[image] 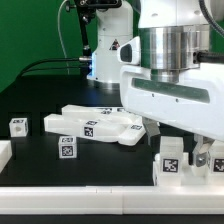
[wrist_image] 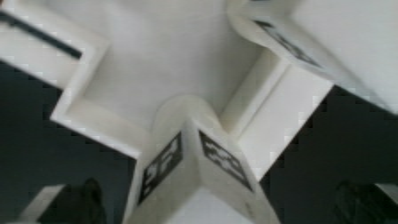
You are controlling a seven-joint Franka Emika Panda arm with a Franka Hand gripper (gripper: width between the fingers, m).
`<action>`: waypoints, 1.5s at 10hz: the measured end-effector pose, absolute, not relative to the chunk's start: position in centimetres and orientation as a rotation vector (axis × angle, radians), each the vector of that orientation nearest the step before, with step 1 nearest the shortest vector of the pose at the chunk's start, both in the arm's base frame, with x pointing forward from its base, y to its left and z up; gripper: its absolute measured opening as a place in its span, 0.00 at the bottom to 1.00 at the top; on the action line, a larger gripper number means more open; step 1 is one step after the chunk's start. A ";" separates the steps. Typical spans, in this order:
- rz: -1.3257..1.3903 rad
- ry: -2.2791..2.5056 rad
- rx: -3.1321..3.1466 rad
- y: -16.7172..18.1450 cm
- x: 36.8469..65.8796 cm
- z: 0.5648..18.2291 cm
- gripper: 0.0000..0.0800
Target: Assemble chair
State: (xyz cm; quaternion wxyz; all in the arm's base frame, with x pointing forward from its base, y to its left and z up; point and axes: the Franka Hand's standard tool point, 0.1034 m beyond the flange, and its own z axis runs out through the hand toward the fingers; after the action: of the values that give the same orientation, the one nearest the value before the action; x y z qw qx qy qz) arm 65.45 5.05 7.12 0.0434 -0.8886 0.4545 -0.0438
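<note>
The chair kit lies in loose white tagged parts on the black table. A pile of flat slabs and long pieces [image: 95, 126] sits mid-table. My gripper [image: 186, 158] is low at the exterior view's right, beside a blocky tagged piece [image: 170, 160] standing at the front edge. In the wrist view that piece [wrist_image: 196, 165] rises edge-on between my dark fingers [wrist_image: 71, 202], with a gap on each side. The gripper [wrist_image: 214, 208] is open around it. A large white slab with raised rims [wrist_image: 169, 70] lies beyond it.
Two small tagged cubes [image: 18, 125] [image: 66, 150] stand at the exterior view's left. Another white piece [image: 3, 152] pokes in at the left edge. The white table border [image: 80, 200] runs along the front. The robot base [image: 110, 50] and cables stand at the back.
</note>
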 end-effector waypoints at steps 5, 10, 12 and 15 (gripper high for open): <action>-0.161 0.677 -3.023 4.3 65.5 7.5 0.66; -0.143 1.100 -2.887 4.1 65.6 7.4 0.36; -0.121 1.488 -2.700 3.8 65.4 7.4 0.36; -0.059 2.119 -2.213 3.7 65.2 7.4 0.36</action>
State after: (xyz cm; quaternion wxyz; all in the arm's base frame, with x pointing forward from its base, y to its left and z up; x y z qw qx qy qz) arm 65.19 3.75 7.39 0.0385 -0.7217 0.6909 -0.0191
